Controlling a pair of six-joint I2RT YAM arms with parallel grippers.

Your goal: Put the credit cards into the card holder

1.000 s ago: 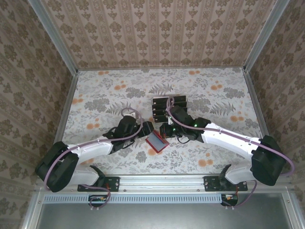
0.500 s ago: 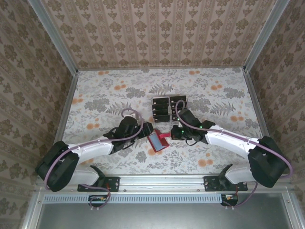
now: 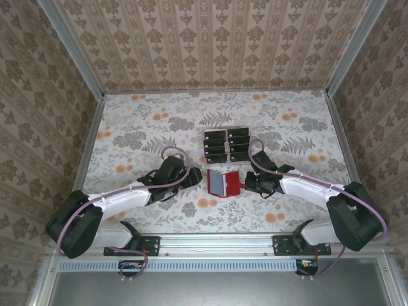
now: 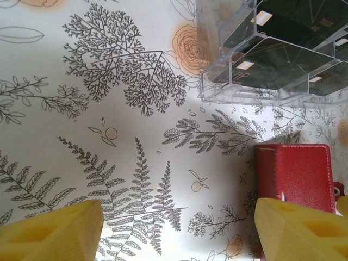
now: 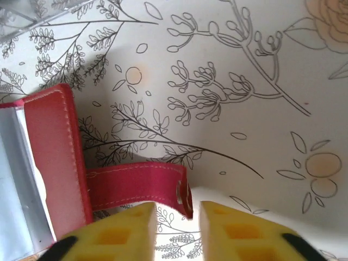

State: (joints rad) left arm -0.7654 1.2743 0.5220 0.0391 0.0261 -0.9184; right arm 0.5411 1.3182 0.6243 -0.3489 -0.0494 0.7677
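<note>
My right end effector [image 5: 176, 217] has just let go. A second ago it was clenched on the card holder's snap strap [image 5: 136, 182] and lifting the holder at a tilt; now its pads stand a little apart, with the strap's tip just off them, pinched by nothing. The card holder [image 3: 223, 183] has dropped on the worktop [image 3: 140, 127], half open with its left cover raised and its greyish pockets showing, between my two arms. My left end effector [image 4: 174, 234] stays released and wide, empty, with the red cover [image 4: 302, 176] just beside one finger. The credit cards [image 3: 226, 143] all sit in the clear rack [image 4: 255, 60] just beyond. I judge the holder ready; no card is loaded yet.
</note>
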